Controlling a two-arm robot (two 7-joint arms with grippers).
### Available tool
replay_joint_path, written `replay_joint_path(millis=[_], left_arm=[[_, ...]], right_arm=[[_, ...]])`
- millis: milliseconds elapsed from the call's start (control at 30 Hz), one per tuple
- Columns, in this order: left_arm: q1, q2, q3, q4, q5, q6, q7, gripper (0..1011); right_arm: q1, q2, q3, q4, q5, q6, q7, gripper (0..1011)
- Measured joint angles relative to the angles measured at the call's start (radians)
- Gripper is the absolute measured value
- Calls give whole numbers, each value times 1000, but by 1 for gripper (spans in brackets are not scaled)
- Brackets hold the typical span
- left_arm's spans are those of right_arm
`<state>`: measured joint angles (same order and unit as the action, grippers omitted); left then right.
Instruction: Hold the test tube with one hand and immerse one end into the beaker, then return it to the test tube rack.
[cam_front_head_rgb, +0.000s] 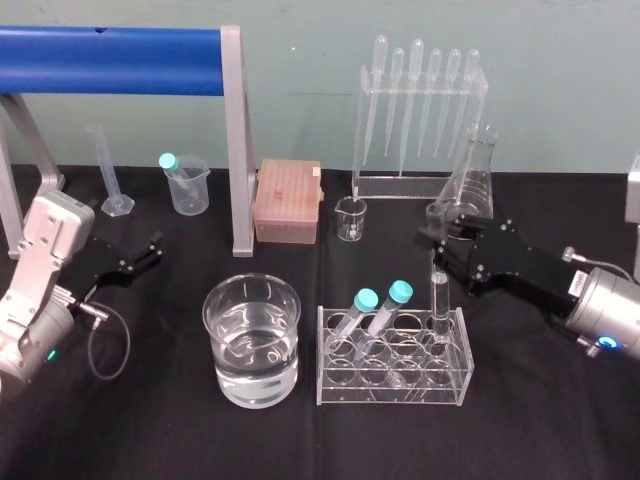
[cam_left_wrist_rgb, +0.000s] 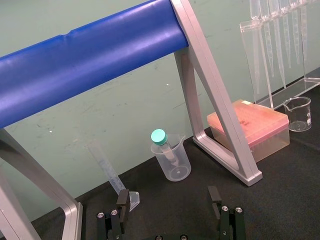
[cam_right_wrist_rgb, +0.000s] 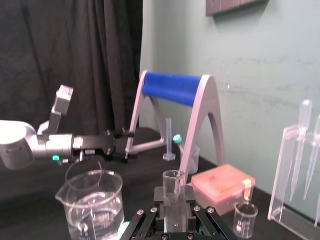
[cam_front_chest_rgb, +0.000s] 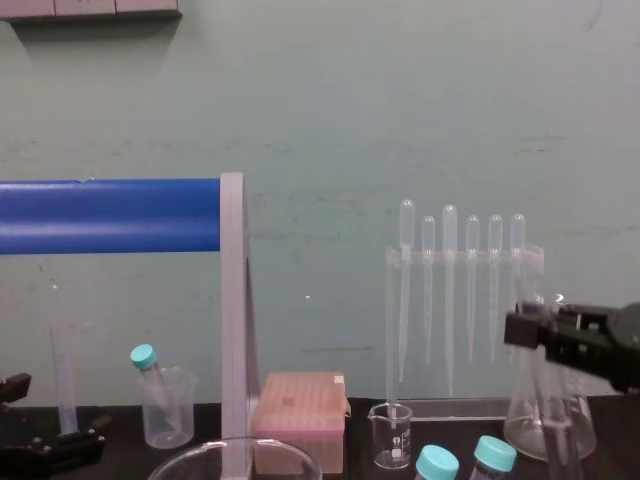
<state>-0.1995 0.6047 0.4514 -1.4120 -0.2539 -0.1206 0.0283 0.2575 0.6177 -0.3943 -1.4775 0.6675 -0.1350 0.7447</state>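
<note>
The test tube (cam_front_head_rgb: 439, 295) stands upright with its lower end in a right-hand hole of the clear test tube rack (cam_front_head_rgb: 330, 385). My right gripper (cam_front_head_rgb: 440, 242) is shut on its upper part, just under the flared rim. In the right wrist view the test tube (cam_right_wrist_rgb: 173, 180) sits clamped between the right gripper's (cam_right_wrist_rgb: 173, 202) fingers. The wide beaker (cam_front_head_rgb: 222, 352), partly filled with water, stands left of the rack. My left gripper (cam_front_head_rgb: 140, 255) rests open at the far left of the table, its fingers (cam_left_wrist_rgb: 122, 202) spread with nothing between them.
Two teal-capped tubes (cam_front_head_rgb: 383, 298) lean in the rack's left holes. Behind stand a pipette stand (cam_front_head_rgb: 420, 110), a conical flask (cam_front_head_rgb: 472, 180), a small beaker (cam_front_head_rgb: 351, 218), a pink tip box (cam_front_head_rgb: 287, 200) and a blue roller frame (cam_front_head_rgb: 110, 60). A plastic beaker (cam_front_head_rgb: 187, 185) and a measuring cylinder (cam_front_head_rgb: 110, 175) are at the back left.
</note>
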Motion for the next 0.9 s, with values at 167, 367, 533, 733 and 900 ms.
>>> replay_joint_path(millis=[167,367,533,733,900], left_arm=[[0,0,0,0,0,0,0,1000],[0,0,0,0,0,0,0,1000],[0,0,0,0,0,0,0,1000],[0,0,0,0,0,0,0,1000],[0,0,0,0,0,0,0,1000]], right_arm=[[-2,-7,20,-9,31,-21,9,226],[13,-32,42,-4,84,-55,38,227],[41,-54,46,17,99,-78,54,227],[93,-84,37,66,97,-103,74,227],[132,-113,21,127,101,-105,93,227]])
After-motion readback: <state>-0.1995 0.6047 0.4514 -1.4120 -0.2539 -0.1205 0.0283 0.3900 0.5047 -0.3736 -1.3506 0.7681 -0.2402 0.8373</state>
